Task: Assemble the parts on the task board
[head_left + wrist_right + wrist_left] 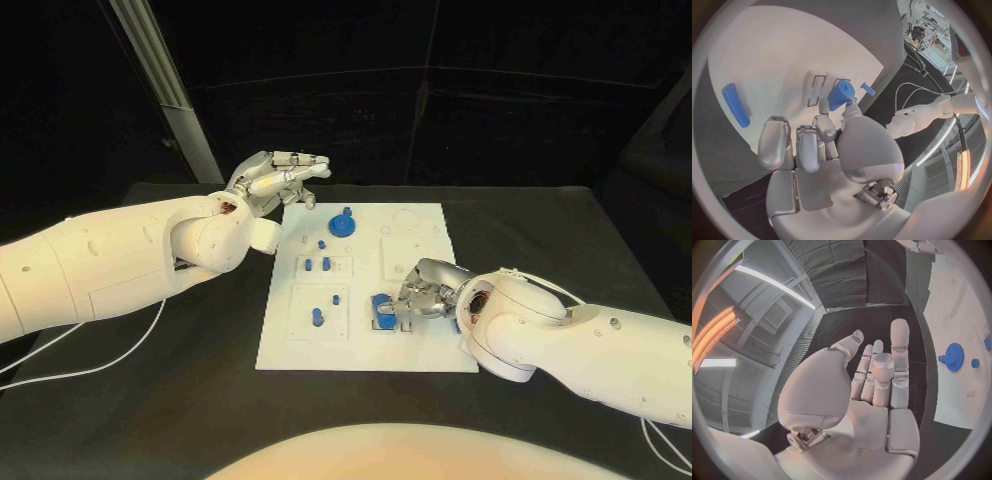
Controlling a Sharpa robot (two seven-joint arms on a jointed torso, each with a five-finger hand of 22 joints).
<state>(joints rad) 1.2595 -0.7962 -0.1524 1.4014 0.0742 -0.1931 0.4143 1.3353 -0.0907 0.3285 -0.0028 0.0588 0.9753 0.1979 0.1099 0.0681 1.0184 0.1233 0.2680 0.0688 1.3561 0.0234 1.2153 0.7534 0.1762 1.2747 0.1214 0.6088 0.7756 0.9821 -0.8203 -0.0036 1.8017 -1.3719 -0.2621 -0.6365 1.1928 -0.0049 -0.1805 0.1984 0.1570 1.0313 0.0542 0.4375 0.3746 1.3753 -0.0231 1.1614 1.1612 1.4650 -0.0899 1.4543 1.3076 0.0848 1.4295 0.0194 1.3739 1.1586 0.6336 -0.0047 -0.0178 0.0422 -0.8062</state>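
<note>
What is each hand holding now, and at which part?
The right hand pinches a blue cylinder at its lower end, over the task board. The left hand holds nothing.

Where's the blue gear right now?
In the head view the blue gear lies on the far part of the task board, just right of the empty left hand.

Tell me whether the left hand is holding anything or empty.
Empty. The left hand has its fingers stretched out and apart, with nothing between them; it hovers beside the task board's far corner, off the blue gear.
</note>
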